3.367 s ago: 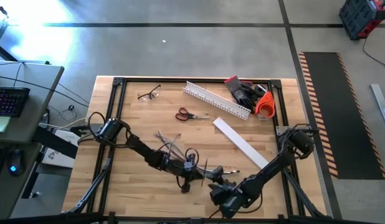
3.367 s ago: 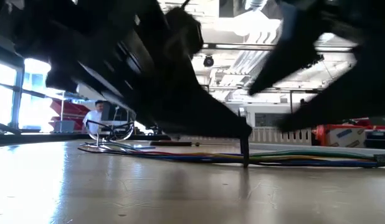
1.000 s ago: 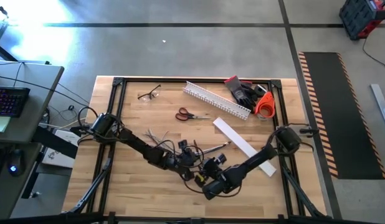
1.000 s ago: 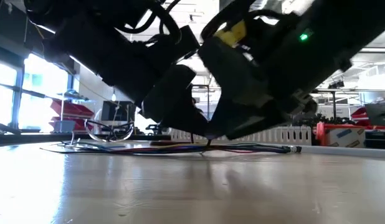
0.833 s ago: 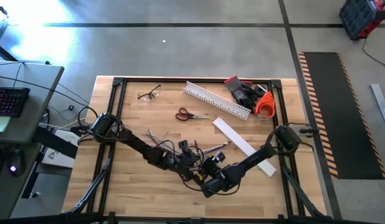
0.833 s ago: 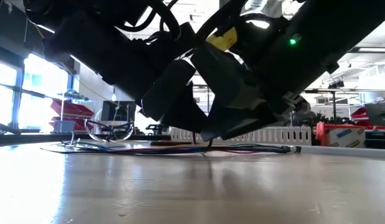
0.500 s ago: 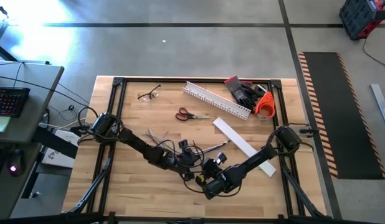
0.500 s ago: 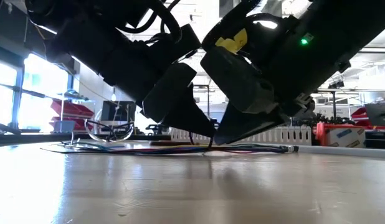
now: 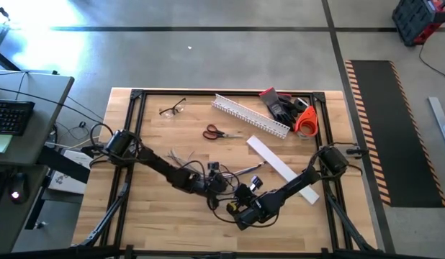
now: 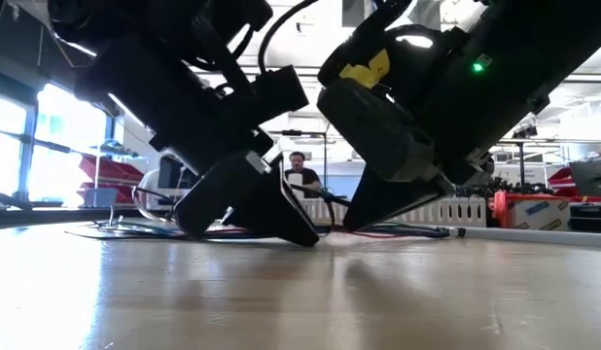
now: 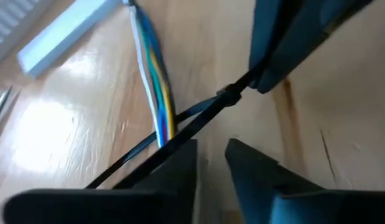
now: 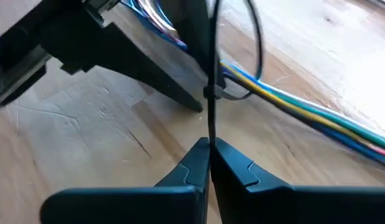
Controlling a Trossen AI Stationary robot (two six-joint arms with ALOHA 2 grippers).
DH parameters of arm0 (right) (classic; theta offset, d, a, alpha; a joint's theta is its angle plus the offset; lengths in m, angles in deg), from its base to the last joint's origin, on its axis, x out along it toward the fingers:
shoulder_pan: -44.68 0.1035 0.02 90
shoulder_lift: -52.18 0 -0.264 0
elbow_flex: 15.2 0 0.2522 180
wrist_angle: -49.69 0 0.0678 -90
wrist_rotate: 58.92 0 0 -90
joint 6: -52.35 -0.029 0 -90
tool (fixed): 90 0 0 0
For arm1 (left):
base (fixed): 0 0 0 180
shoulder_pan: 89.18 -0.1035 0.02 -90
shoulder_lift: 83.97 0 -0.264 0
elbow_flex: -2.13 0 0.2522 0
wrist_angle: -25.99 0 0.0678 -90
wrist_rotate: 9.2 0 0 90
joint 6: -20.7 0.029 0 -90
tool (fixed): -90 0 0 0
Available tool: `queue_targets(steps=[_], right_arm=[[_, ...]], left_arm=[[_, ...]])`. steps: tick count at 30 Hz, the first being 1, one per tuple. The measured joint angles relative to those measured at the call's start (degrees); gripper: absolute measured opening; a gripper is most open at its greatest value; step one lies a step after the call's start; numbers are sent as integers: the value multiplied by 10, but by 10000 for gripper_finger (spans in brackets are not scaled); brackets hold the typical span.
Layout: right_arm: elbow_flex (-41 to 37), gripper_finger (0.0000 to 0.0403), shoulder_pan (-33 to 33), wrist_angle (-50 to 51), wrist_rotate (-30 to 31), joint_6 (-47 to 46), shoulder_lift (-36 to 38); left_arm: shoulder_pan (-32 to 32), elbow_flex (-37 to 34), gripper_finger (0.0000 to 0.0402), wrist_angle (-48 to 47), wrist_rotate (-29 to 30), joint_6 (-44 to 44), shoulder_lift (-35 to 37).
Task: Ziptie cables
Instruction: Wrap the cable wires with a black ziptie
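The cables, a bundle of coloured wires, lie on the wooden table; they also show in the right wrist view. The thin black ziptie is looped round them, and its head sits beside the bundle. My right gripper is shut on the ziptie's strip just short of the head. My left gripper stands open right opposite it, low over the table, with nothing between its fingers. In the low view both grippers slant down and their tips nearly meet. My right gripper pinches the ziptie's free strip between its two fingertips, a short way from the head. The fingers slant down toward the table and lie along the strip. The strip runs straight from the fingertips to the head. My left gripper has the ziptie's strip running past one fingertip; I cannot tell whether they touch.
Red-handled scissors, a white slotted duct, a flat white cover strip, glasses, gloves and an orange roll lie toward the far edge. A person sits in the room behind.
My right gripper has shut on the ziptie's strip. My left gripper has opened and rolled, and its fingers now lie lower and flatter over the table. Both arms have shifted across the table toward the far edge, and the cables' right end has moved that way too.
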State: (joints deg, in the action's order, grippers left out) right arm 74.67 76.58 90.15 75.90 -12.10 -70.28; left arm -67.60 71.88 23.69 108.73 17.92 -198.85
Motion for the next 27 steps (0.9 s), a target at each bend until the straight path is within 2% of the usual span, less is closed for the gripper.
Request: queue_targets(steps=[3, 5, 8, 12, 14, 20, 23, 27], right_arm=[[0, 0, 0, 0, -4, 0, 0], [0, 0, 0, 0, -5, 0, 0], [0, 0, 0, 1, -11, -11, 0], [0, 0, 0, 1, -18, -13, 0], [0, 0, 0, 0, -18, -13, 0], [0, 0, 0, -12, -34, -11, 0], [0, 0, 0, -26, -39, 10, 6], [0, 0, 0, -47, -57, 29, 12]], left_arm=[[-1, 1, 129, -21, -32, 35, 6], [0, 2, 144, -43, -78, 65, 15], [4, 1, 148, -76, -181, 107, 39], [5, -4, 131, -115, -315, 178, 77], [0, -16, 120, -86, -336, 209, 94], [-50, -89, 101, 68, -315, 258, 103], [-56, -109, 102, 160, -340, 306, 106], [-53, -116, 116, 214, -376, 334, 105]])
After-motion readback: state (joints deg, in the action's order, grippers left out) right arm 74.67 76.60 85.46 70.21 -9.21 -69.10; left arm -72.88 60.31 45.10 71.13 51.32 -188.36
